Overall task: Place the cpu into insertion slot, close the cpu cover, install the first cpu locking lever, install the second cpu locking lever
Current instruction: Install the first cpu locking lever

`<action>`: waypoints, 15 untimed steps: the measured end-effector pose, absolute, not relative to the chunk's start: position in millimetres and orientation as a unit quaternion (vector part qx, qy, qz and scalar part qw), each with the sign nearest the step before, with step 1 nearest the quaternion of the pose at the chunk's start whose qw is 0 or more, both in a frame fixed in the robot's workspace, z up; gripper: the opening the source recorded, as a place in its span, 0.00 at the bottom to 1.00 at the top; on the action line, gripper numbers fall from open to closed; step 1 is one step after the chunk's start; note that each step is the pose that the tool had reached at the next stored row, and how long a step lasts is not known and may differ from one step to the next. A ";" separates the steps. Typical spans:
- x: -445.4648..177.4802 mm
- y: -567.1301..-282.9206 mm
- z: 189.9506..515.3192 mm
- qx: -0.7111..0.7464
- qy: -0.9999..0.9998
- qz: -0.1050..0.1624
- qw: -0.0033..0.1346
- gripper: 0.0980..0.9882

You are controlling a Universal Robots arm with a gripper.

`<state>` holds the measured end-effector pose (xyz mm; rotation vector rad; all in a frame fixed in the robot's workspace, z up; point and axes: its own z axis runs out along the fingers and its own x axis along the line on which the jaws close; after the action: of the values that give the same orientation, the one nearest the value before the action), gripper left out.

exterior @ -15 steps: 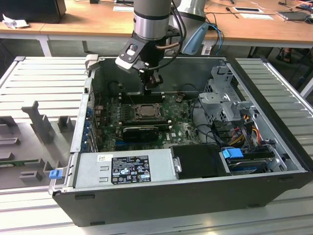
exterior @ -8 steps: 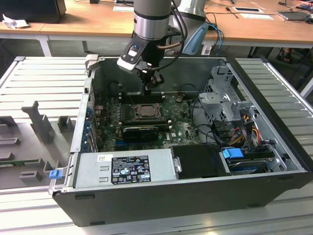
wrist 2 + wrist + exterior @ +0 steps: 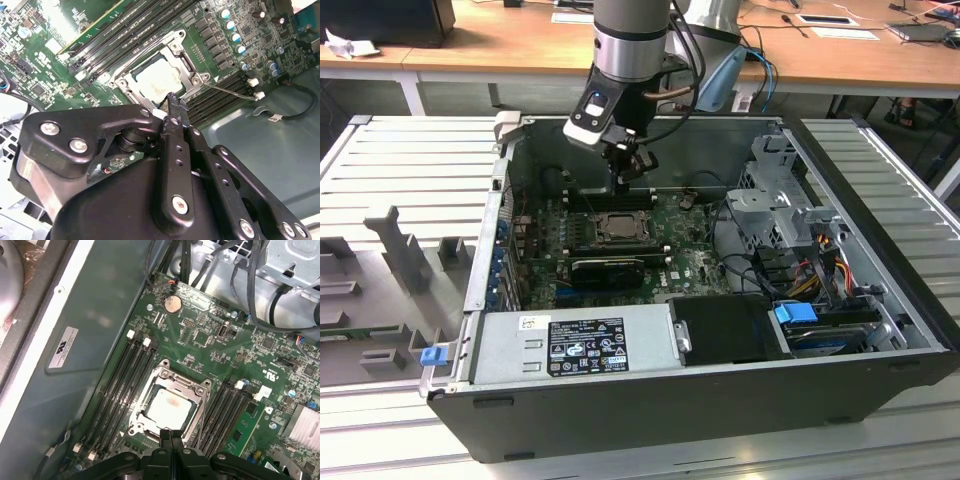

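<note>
Exterior view: your gripper (image 3: 624, 183) hovers mid-frame, fingers pressed together, close above the pale grey-tan square cpu (image 3: 618, 228), which lies on the green circuit board (image 3: 692, 262), framed by the lowered dark-silver cpu cover (image 3: 597, 228).

An open black computer case (image 3: 650, 410) lies on its side on a grey slatted table (image 3: 410, 170), a wooden desk (image 3: 500, 35) behind it. Inside, a silver power supply (image 3: 570, 340) sits along the near wall, a memory module just behind it, a metal drive cage (image 3: 775, 195) toward the exterior view's right. On the green motherboard (image 3: 200, 335), long black memory slots (image 3: 122, 385) run in rows and a coin cell battery (image 3: 173, 303) sits by the board's edge
</note>
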<state>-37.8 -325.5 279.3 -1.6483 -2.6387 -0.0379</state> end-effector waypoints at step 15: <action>-37.8 -325.5 279.3 -0.487 -0.873 -0.013 0.014 0.01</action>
<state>-37.8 -325.5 279.3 -1.5158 -2.7201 -0.0394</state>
